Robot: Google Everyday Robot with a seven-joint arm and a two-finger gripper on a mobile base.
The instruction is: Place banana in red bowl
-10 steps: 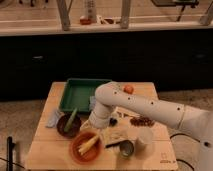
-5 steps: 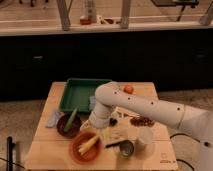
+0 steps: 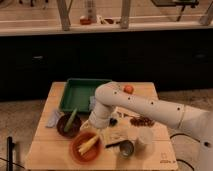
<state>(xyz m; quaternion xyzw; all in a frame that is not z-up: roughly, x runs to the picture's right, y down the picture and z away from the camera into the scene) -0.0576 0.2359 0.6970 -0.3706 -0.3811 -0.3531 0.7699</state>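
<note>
End effector [image 3: 96, 129], grip indiscernible, above wooden table [image 3: 50, 147]; banana [image 3: 88, 144] in red bowl [image 3: 85, 148].

- The banana [image 3: 88, 144] is pale yellow.
- The red bowl [image 3: 86, 148] is bright orange-red.
- The other bowl [image 3: 69, 126] is dark brown.
- The tray [image 3: 81, 94] is green.
- The gripper [image 3: 96, 126], down by the red bowl, is white.
- The table [image 3: 50, 145] is light wood.

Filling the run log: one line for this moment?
banana: in red bowl | gripper: just above bowl's far rim | green vegetable: in brown bowl
</note>
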